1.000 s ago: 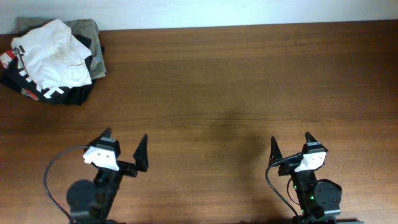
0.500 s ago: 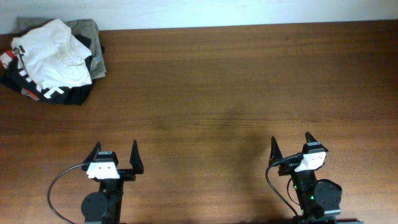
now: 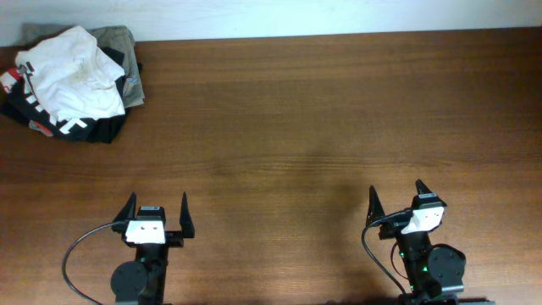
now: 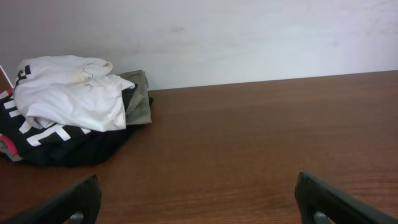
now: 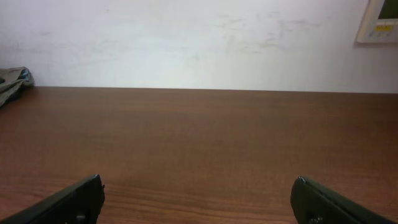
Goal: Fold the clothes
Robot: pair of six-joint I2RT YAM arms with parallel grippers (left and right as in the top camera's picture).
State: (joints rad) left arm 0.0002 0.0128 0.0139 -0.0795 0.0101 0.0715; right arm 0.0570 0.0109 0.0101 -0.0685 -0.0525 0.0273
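I seem to be in a lab or test room: a plain wood table [image 3: 322, 102] stands against a scuffed white wall [image 5: 186, 37]. A small control panel [image 5: 378, 22] hangs on that wall, and a black cable [image 3: 66, 254] loops over the table.

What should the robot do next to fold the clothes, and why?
Probably reach the left gripper toward the pile of clothes in the far left corner. It and the right gripper sit open and empty at the front edge, and the crumpled pile lies on the left arm's side.
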